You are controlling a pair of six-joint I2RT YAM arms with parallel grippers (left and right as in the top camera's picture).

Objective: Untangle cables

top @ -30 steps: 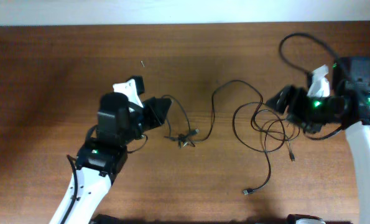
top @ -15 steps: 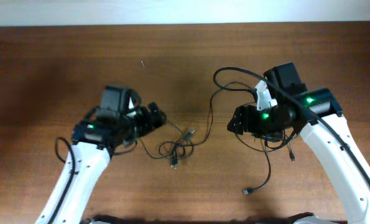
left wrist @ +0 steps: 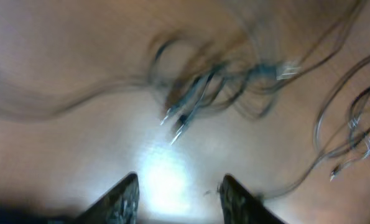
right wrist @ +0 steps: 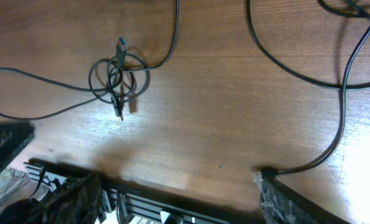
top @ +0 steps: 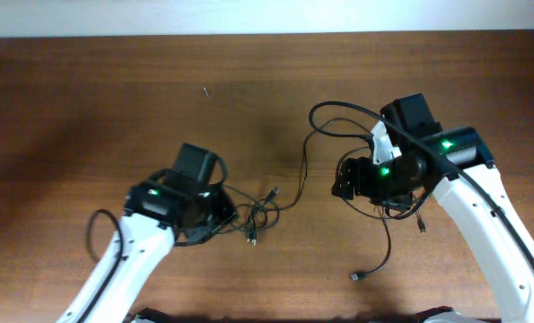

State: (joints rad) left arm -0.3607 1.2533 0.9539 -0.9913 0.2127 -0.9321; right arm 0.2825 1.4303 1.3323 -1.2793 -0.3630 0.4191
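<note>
The cables are thin black cords. A small knot of loops and plug ends (top: 256,220) lies mid-table, blurred in the left wrist view (left wrist: 197,93) and sharp in the right wrist view (right wrist: 118,78). One cord runs from it up toward my right arm. Another cord trails down to a plug (top: 359,276), which lies just off my right finger (right wrist: 261,175). My left gripper (top: 223,213) (left wrist: 178,190) is open just left of the knot, holding nothing. My right gripper (top: 343,179) (right wrist: 181,199) is wide open over bare wood, well right of the knot.
A thicker black lead (top: 338,106) arcs over my right arm from its base side. More thin loops (top: 397,205) sit under the right arm. The table's front edge (right wrist: 172,190) shows in the right wrist view. A tiny speck (top: 205,91) lies far back.
My left gripper let go of the cord, then swung down beside the knot, which shifted slightly down-left. My right arm came in from the right edge, then held still.
</note>
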